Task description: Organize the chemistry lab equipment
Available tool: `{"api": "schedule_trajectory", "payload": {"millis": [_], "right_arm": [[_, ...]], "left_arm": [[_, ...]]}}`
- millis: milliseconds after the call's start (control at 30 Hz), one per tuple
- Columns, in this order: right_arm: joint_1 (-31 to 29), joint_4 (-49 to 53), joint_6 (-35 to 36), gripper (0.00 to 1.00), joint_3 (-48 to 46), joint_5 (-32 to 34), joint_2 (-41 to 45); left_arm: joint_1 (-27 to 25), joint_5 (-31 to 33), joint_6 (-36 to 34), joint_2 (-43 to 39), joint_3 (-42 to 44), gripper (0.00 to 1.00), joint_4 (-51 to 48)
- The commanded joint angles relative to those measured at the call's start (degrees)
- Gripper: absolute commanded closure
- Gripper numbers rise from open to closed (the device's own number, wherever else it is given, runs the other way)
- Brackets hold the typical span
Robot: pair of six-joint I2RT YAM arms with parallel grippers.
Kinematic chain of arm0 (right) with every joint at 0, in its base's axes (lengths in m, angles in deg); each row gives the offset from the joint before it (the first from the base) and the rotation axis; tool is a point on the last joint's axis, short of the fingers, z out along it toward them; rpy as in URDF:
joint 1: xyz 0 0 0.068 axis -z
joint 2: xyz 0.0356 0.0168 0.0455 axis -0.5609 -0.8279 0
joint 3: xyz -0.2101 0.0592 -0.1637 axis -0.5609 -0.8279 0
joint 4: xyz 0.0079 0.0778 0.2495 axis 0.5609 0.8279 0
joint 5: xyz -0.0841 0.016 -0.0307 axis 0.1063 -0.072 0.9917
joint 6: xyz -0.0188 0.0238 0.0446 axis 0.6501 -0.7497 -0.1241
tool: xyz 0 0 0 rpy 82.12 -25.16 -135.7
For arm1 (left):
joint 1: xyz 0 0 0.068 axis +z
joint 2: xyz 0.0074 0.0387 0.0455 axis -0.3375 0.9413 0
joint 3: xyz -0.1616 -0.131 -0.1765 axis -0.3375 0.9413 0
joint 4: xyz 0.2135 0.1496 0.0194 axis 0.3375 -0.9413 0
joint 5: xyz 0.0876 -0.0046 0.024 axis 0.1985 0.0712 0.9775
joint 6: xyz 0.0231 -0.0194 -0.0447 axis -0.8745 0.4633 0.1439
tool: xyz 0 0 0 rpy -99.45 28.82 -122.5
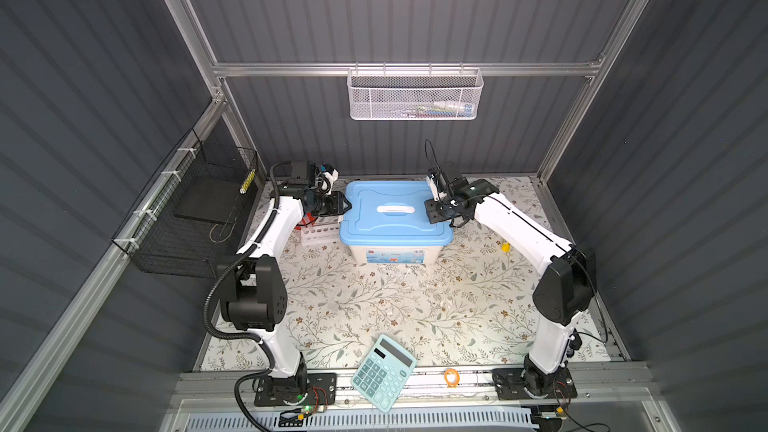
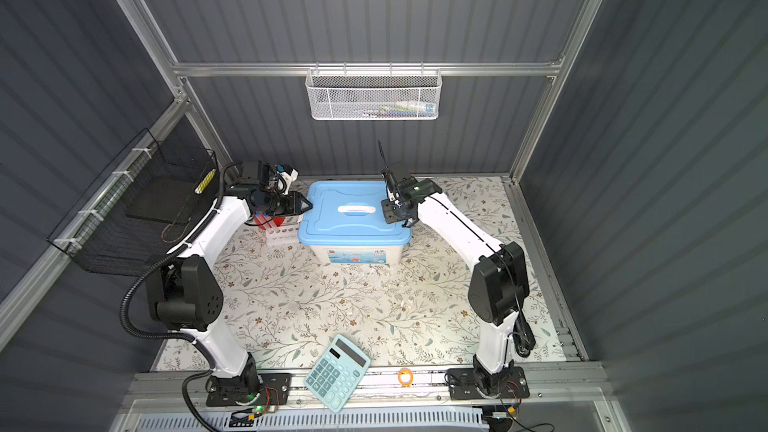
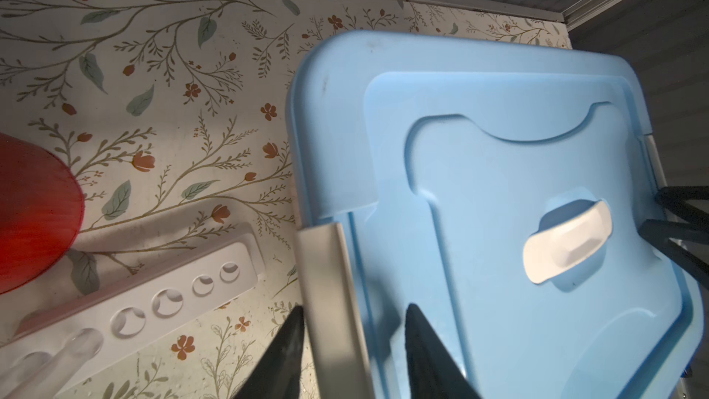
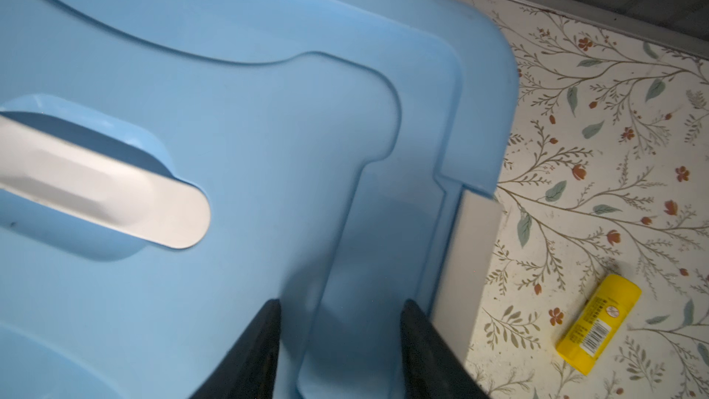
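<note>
Left wrist view | left gripper (image 3: 353,312), jaws parted, is straddling the white latch (image 3: 326,282) on the blue-lidded storage box (image 3: 498,170), standing rear-middle on the tabletop (image 1: 374,317) | right gripper (image 4: 341,303), parted, is hovering just inboard of the right latch (image 4: 472,247) | lab equipment showing left of the box, a white rack with round holes.

white-shelled left arm (image 1: 274,218), white-shelled right arm (image 1: 519,226), same build on both: glossy white covers, chunky black joint housings. a ribbed black cable conduit (image 1: 205,307) runs along the left one, and a thin black wire (image 1: 426,155) loops at the right wrist. flat black base plates (image 1: 324,388), studded with screws. left gripper (image 3: 356,305) and right gripper (image 4: 341,301): dark, tapered, matte fingers (image 3: 284,358).
</note>
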Motion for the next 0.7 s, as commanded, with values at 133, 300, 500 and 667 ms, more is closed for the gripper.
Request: {"api": "schedule_trajectory", "payload": {"millis": [133,300,500,667], "right_arm": [[0.08,6.38,-0.44,0.48,-3.52,0.32,-1.54],[0.13,6.25,-0.44,0.48,-3.87,0.38,-1.47],[0.09,5.9,-0.44,0.48,-3.87,0.31,-1.41],[0.13,5.29,-0.18,0.39,-2.33,0.33,0.49]], "left_arm": [[-2.9,6.16,-3.28,1.75,-1.61,0.62,-3.91],[-4.11,9.4,-3.72,1.9,-1.98,0.66,-4.62],[-5.34,12.36,-4.24,1.38,-2.53,0.66,-5.31],[-5.39,13.56,-5.09,-6.73,1.8,0.24,2.58]]}}
